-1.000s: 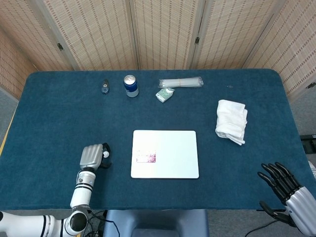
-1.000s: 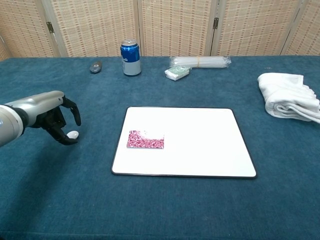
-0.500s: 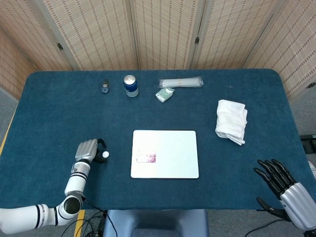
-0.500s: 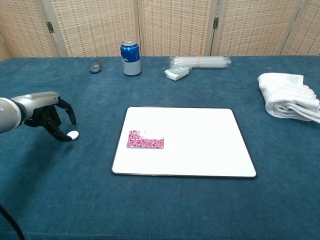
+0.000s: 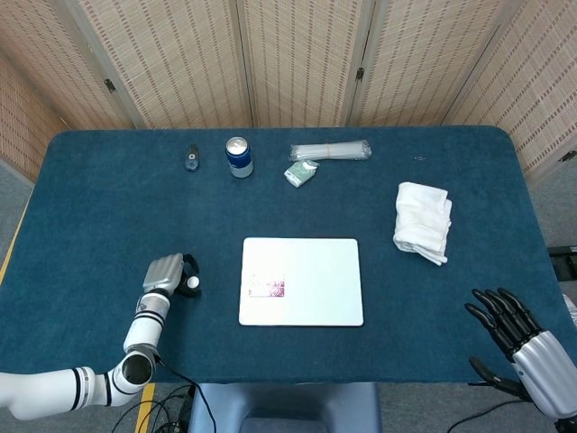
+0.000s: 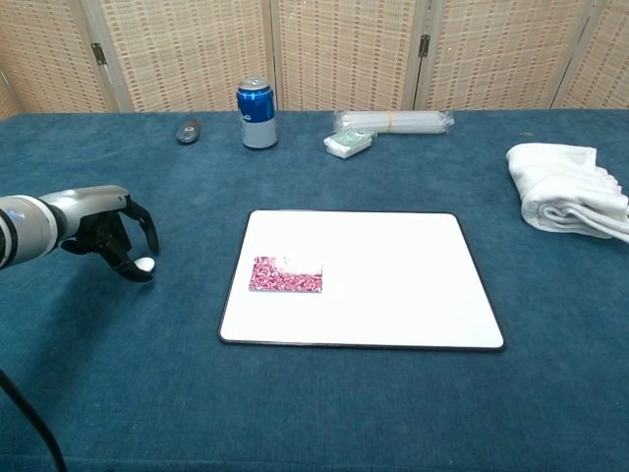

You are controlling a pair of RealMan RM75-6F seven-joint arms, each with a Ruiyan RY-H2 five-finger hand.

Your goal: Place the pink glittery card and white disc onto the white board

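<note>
Risk entry: small white round disc (image 6: 143, 264) on blue cloth left of flat white rectangular board (image 6: 362, 278), pinched loosely at curled left hand (image 6: 108, 236) fingertips, liable to slip or roll; pink glittery card (image 6: 286, 275) already on board; right hand (image 5: 514, 329) spread, empty.

We note the left hand (image 5: 168, 275): silver-grey shell on the back, black fingers (image 6: 147, 229), a black-ringed white wrist behind it. The right hand (image 5: 523, 338) matches: glossy black fingers, silver-grey palm casing. Black cables trail beneath the left arm (image 5: 54, 394), white-sleeved.
</note>
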